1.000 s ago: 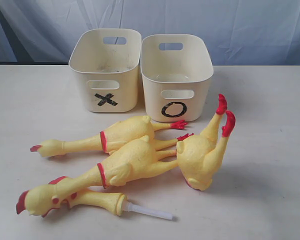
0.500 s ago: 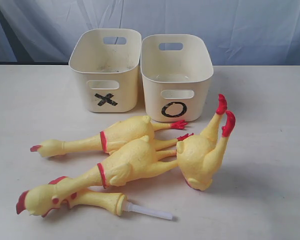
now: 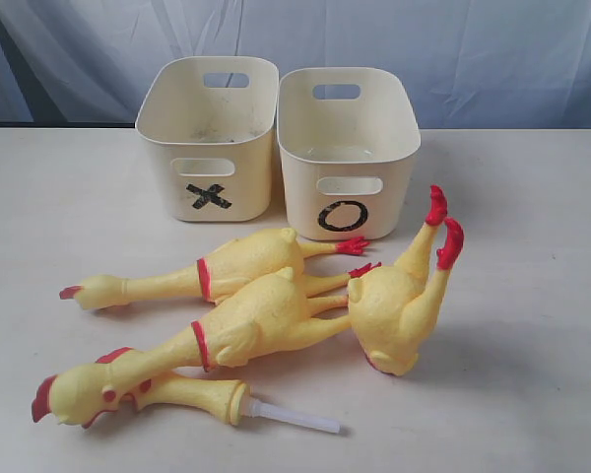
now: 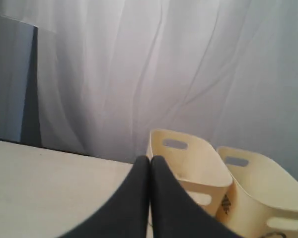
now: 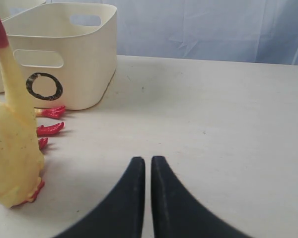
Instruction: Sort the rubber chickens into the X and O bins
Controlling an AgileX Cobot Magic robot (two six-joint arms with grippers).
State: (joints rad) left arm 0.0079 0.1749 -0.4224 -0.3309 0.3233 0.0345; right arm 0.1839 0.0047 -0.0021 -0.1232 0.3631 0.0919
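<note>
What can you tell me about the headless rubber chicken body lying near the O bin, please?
The headless chicken body is plump, yellow and rubbery-looking, with fine dark specks. It rests on the table, in front of the O bin but apart from it, its cut neck end with a red band toward the exterior camera. Two thin legs angle upward, ending in red feet. Its side appears to meet the legs of the whole chicken beside it.

exterior: looked down at surface (image 3: 532, 197) from front | wrists: low, just behind fingers (image 4: 174, 198) | shared: O bin (image 3: 347, 187)
</note>
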